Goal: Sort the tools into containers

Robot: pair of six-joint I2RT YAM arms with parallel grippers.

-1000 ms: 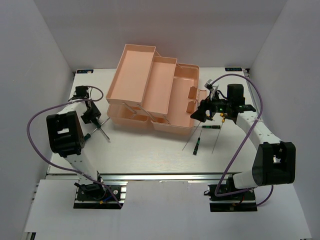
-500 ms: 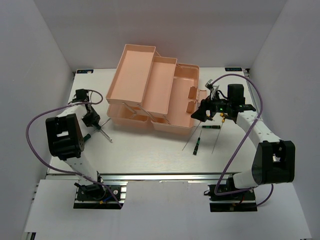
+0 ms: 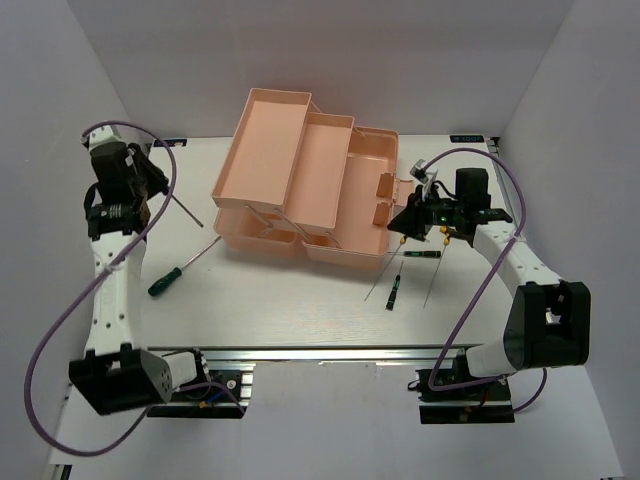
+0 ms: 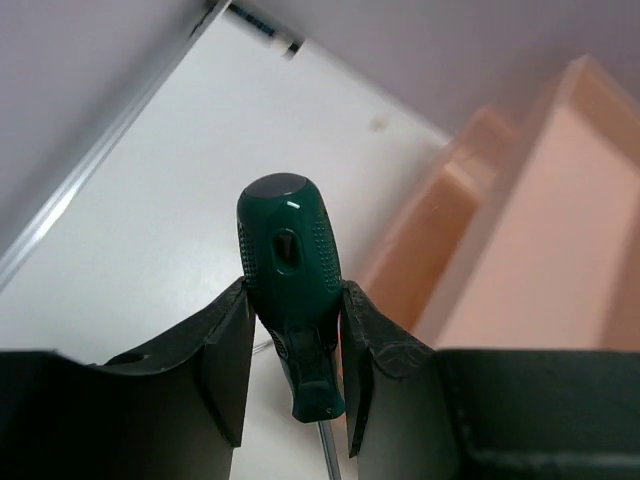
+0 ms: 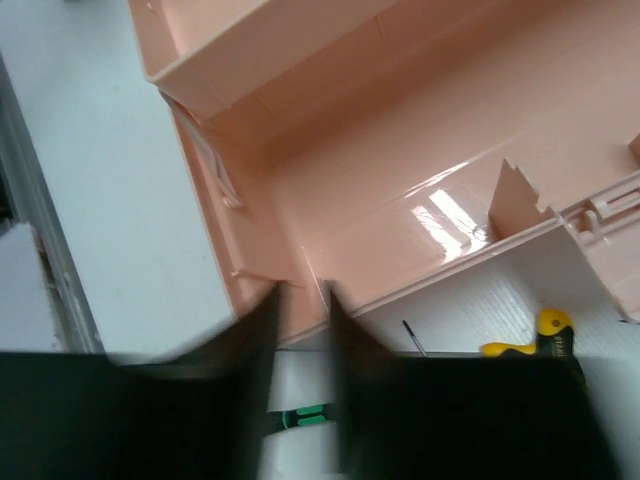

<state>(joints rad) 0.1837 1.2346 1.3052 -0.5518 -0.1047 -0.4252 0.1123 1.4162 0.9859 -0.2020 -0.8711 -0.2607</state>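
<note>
Screwdriver (image 4: 290,270) handling: judged light and rigid, with a thick dark green handle whose textured sides offered better purchase than the thin, smooth shaft. Left hand (image 4: 297,345) was clamped narrowly on the lower part of that handle, butt end free, apparently raised off the desk (image 3: 290,300) left of the toolbox (image 3: 265,150). Right hand (image 5: 300,390) sat at the toolbox's right wall, fingers nearly together. It held nothing.
</note>
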